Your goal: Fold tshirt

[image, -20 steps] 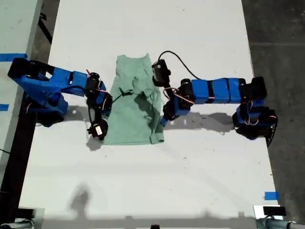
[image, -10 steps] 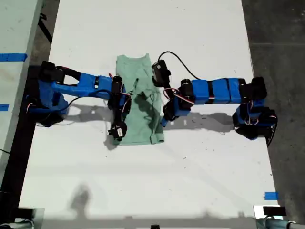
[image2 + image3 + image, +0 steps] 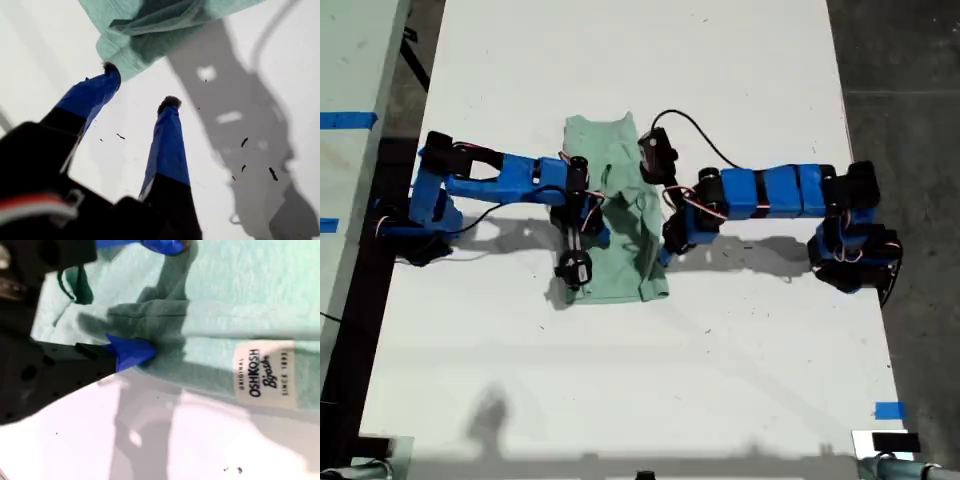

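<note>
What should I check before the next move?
1. My second gripper shut on the tshirt: ok.
2. My first gripper open: ok.
3. Cloth between my first gripper's jaws: not ok, the hem corner only lies beside one fingertip.
4. Fold flat: not ok, bunched in the middle in the exterior view.
5. Tshirt fully on the table: ok.

Exterior cam hangs high overhead, looking straight down on the whole counter (image 3: 620, 60) and both arms. Both wrist cams ride right behind their tools, super close to the surface. All three views catch the tshirt (image 3: 620, 225) (image 3: 150, 30) (image 3: 240, 305).
</note>
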